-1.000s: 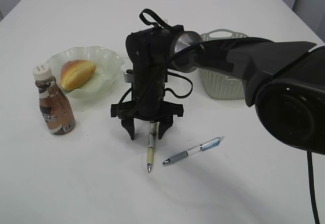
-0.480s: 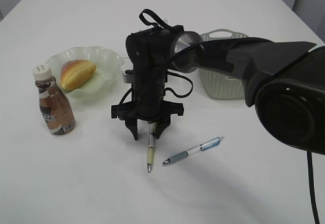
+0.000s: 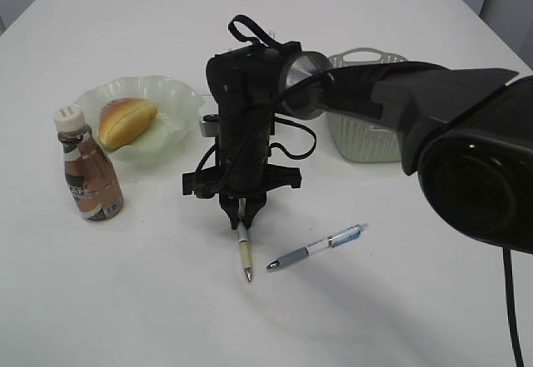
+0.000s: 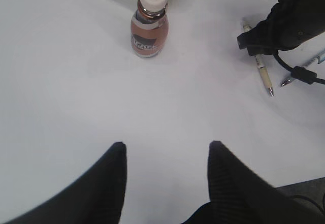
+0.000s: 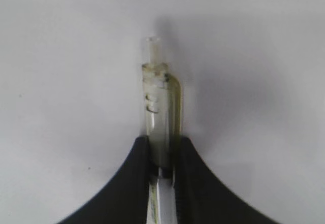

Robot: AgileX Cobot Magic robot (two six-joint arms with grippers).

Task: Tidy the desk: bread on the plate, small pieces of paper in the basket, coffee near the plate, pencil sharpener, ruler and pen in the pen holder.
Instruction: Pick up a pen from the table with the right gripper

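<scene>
My right gripper (image 3: 241,219) points down at the middle of the table and is shut on the upper end of a yellowish pen (image 3: 244,253), whose tip rests on the table. The right wrist view shows the jaws (image 5: 162,145) clamped on the pen's clear barrel (image 5: 159,107). A second, blue-and-grey pen (image 3: 316,247) lies to its right. Bread (image 3: 126,120) sits on the pale green plate (image 3: 179,101). The coffee bottle (image 3: 87,176) stands in front of the plate. My left gripper (image 4: 165,150) is open and empty over bare table. No pen holder, ruler or sharpener is in view.
A light green basket (image 3: 366,142) stands behind the right arm. The left wrist view shows the coffee bottle (image 4: 150,23) ahead and both pens (image 4: 263,75) at the right under the other arm.
My right gripper's jaws have closed from wide open onto the yellowish pen. The pen has shifted slightly, its tip a little to the right. The left arm shows no earlier view.
</scene>
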